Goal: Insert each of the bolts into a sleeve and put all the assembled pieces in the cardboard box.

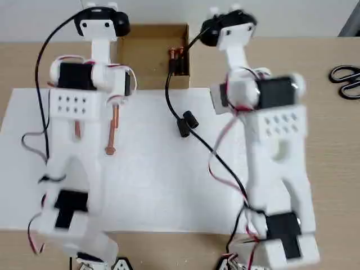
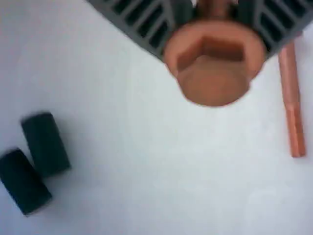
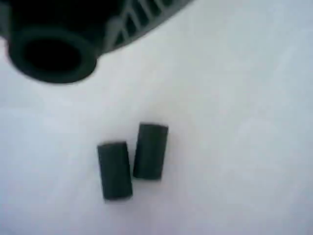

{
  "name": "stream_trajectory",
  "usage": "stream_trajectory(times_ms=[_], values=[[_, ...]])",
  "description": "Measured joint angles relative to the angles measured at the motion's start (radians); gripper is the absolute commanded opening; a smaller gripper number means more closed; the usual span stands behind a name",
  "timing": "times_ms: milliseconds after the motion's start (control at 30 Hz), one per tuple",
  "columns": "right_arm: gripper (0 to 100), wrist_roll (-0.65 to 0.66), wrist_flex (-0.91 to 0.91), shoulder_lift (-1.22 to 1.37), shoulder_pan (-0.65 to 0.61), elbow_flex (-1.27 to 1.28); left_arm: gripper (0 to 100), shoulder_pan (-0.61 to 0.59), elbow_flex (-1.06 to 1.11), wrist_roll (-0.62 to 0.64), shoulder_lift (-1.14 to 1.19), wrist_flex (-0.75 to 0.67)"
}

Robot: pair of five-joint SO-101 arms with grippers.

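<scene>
My left gripper is shut on a copper bolt that hangs above the white sheet, its hex head toward the wrist camera. A second bolt lies on the sheet beside it, partly under the arm. My right gripper is shut on a black sleeve, its open bore facing the camera. Two more black sleeves lie side by side on the sheet between the arms. The cardboard box stands at the back, with assembled copper-and-black pieces in its right corner.
A white sheet covers the wooden table between the arms. A black cable runs across it past the loose sleeves. Scissors lie at the far right edge of the table.
</scene>
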Motion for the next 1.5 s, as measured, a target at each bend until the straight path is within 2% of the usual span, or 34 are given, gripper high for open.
stream_trajectory(times_ms=[300,533,633,767,933,1200,1500], values=[[0.4,0.0,0.002,-0.399,-0.002,0.057,1,0.049,0.298,0.127,-0.476,-0.049],[0.5,0.0,-0.009,-0.732,-0.002,0.445,1,0.049,0.62,0.135,-0.81,-0.23],[0.5,0.0,-0.117,-0.861,-0.002,0.675,1,0.049,0.806,0.135,-0.922,-0.391],[0.5,0.0,-0.361,-0.996,-0.003,1.005,1,0.084,1.039,0.14,-1.049,-0.614],[0.5,0.0,-0.664,-1.166,-0.072,1.422,1,0.12,1.258,0.249,-1.155,-0.821],[0.4,0.0,-0.98,-1.514,-0.18,1.924,1,0.146,1.301,0.298,-1.18,-0.852],[0.4,-0.109,-1.007,-1.593,-0.298,2.067,1,0.288,1.32,0.298,-1.181,-0.861]])
